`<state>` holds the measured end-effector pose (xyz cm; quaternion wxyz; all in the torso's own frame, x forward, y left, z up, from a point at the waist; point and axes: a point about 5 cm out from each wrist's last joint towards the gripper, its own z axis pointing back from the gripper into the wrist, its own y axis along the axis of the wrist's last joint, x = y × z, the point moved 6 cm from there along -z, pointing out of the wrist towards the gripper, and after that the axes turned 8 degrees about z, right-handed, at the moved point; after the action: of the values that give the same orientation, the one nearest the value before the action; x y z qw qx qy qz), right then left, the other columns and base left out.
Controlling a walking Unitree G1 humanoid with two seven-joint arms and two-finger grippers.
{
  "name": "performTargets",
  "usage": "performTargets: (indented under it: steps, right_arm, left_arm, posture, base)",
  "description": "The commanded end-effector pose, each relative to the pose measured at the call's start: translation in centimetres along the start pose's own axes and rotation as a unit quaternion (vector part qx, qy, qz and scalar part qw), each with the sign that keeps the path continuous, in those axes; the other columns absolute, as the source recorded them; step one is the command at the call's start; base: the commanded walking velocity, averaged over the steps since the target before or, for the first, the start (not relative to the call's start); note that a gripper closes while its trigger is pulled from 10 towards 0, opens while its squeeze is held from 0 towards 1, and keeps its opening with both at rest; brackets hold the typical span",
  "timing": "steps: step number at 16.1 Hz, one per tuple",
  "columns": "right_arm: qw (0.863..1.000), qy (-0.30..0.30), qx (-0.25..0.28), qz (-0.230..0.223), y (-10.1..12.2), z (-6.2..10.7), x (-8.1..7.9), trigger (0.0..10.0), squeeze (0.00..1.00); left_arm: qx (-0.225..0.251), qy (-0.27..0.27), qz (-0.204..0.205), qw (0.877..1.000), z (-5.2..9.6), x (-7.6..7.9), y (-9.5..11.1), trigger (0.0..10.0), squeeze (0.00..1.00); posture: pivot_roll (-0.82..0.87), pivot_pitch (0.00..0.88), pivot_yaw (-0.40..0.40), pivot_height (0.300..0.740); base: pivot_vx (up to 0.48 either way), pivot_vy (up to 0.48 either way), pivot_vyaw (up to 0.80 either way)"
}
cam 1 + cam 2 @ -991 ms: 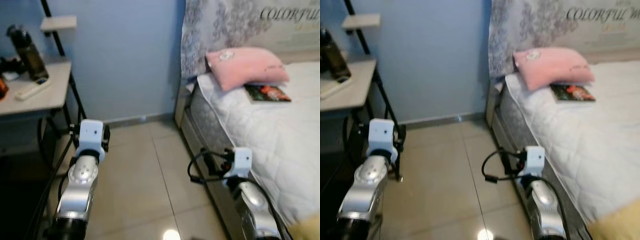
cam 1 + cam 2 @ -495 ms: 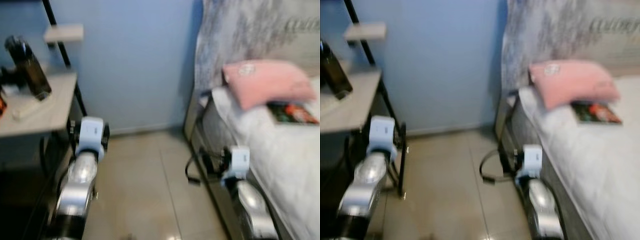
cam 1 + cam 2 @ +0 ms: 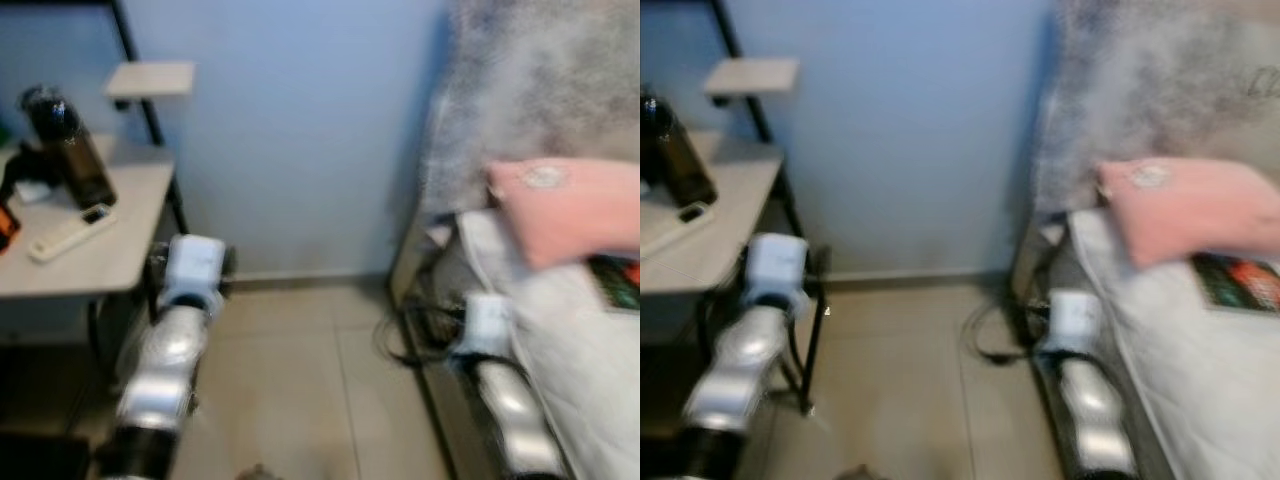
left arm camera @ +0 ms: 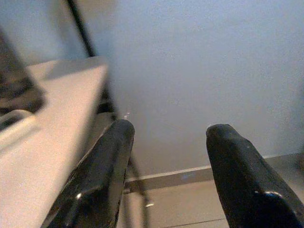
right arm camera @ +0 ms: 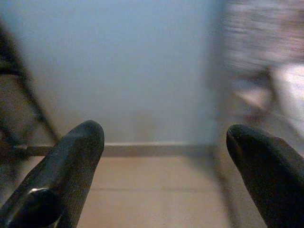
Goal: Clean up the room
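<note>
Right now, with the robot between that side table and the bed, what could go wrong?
The left arm is close to the table, so a swing might knock the dark bottle or the remote off. A loose black cable by the bed could snag. The blurred head views suggest motion, making aim less sure.

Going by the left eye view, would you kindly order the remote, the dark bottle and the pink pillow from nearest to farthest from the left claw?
1. Remote, on the side table, to the left claw's left.
2. Dark bottle, standing just behind the remote.
3. Pink pillow, on the bed, far right.
</note>
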<state>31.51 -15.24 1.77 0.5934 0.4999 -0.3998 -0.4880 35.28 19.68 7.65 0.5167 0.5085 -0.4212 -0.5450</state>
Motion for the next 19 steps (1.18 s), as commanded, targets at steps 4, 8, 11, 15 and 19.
performTargets:
  steps: [4,8,11,15,19]
  right_arm:
    - [1.0,-0.028,-0.005,0.006,-0.2,0.3,1.5,10.0,0.0]
    - [0.999,-0.024,-0.006,0.041,-1.2,5.8,1.6,10.0,0.0]
    - [0.998,-0.035,-0.027,0.038,-2.6,7.5,2.5,10.0,0.0]
    - [0.998,-0.036,-0.031,0.039,-2.8,7.5,2.7,10.0,0.0]
    - [0.998,-0.036,-0.031,0.039,-2.8,7.5,2.7,10.0,0.0]
  left_arm:
    - [0.027,-0.027,0.015,0.999,0.1,1.4,1.1,10.0,0.0]
    - [0.002,-0.126,0.065,0.99,5.4,3.7,-0.4,10.0,0.0]
    - [0.013,-0.146,0.111,0.983,6.9,4.5,1.4,10.0,0.0]
    - [0.015,-0.15,0.11,0.982,6.9,4.8,1.6,10.0,0.0]
    - [0.015,-0.15,0.11,0.982,6.9,4.8,1.6,10.0,0.0]
  posture:
    - [0.1,0.0,-0.018,0.74]
    - [0.1,0.0,-0.018,0.74]
    - [0.1,0.0,-0.016,0.74]
    - [0.1,0.0,-0.016,0.74]
    - [0.1,0.0,-0.016,0.74]
  base:
    - [0.48,0.0,0.37]
    - [0.12,0.0,0.0]
    - [0.0,0.0,0.0]
    - [0.0,0.0,0.0]
    - [0.0,0.0,0.0]
